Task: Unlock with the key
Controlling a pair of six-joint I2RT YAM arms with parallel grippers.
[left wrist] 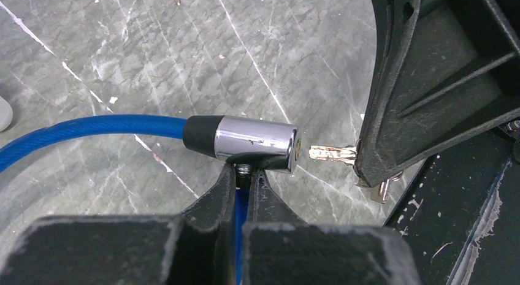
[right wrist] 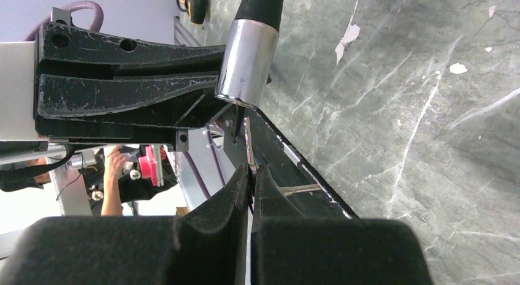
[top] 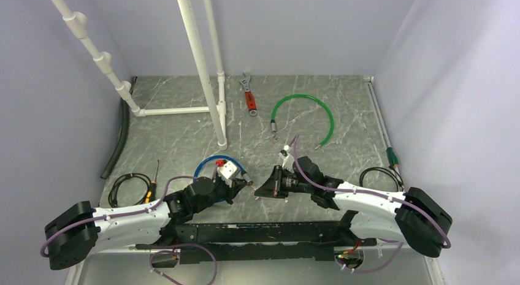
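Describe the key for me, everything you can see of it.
The key is small, flat, silvery-brown metal. Its blade sticks straight out from the right gripper, whose shut fingers pinch and hide its head. The tip points at the end face of the chrome lock on the blue cable, almost touching; whether it has entered I cannot tell. Another small metal piece hangs below the fingers.
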